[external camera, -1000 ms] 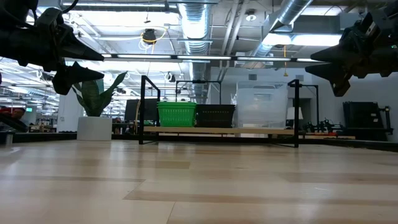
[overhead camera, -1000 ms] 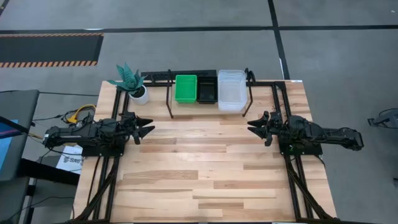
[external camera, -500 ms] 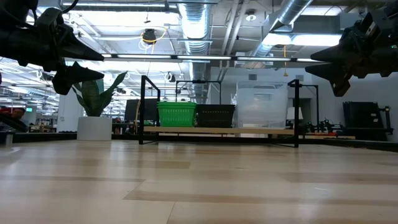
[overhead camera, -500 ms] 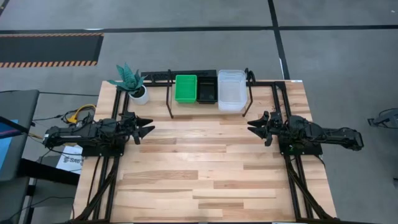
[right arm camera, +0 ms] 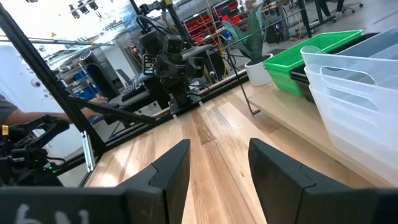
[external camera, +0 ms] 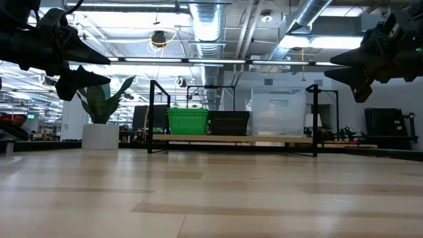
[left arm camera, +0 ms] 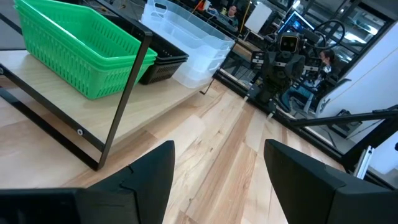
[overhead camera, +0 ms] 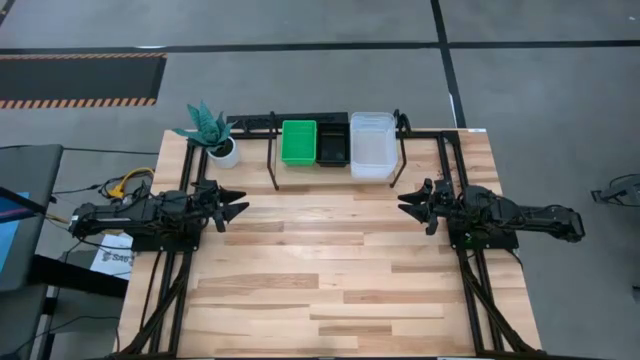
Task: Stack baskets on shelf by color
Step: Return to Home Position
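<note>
On the shelf (overhead camera: 330,172), a low wooden board in a thin black frame at the table's far edge, stand three stacks of baskets side by side: green (overhead camera: 298,141) on the left, black (overhead camera: 332,148) in the middle, clear (overhead camera: 371,144) on the right. The left wrist view shows the same green (left arm camera: 74,56), black (left arm camera: 163,62) and clear (left arm camera: 186,43) stacks. My left gripper (overhead camera: 236,207) hovers open at the table's left side, pointing toward the middle. My right gripper (overhead camera: 408,205) hovers open at the right side, facing it. Both hold nothing.
A white plant pot (overhead camera: 224,151) with a green plant stands left of the shelf at the far edge. The wooden tabletop (overhead camera: 320,270) lies bare between the two arms and toward the near edge. A person's sleeve (right arm camera: 9,112) shows beyond the table.
</note>
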Motion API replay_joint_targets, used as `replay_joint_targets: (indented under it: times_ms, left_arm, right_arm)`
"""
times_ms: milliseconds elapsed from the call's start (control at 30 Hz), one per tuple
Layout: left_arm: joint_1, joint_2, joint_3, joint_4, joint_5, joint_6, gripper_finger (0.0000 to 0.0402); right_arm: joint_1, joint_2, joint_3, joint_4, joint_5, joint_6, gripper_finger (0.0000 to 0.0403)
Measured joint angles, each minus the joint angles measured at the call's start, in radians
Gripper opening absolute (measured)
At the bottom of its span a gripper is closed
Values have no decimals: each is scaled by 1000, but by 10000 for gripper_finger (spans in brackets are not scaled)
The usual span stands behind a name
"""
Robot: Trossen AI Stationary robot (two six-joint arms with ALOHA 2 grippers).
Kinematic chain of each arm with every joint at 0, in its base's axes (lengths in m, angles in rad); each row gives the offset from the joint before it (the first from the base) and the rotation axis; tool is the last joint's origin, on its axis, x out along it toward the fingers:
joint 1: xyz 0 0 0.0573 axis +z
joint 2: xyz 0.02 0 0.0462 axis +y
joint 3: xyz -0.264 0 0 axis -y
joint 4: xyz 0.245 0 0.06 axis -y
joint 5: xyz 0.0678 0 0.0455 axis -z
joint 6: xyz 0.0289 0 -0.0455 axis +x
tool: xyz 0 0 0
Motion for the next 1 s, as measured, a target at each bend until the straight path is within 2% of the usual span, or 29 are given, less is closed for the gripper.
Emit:
replay_joint_targets:
  times_ms: [1000]
  left_arm:
    - [0, 0, 0, 0, 0, 0, 236]
  right_arm:
    - [0, 0, 0, 0, 0, 0, 183]
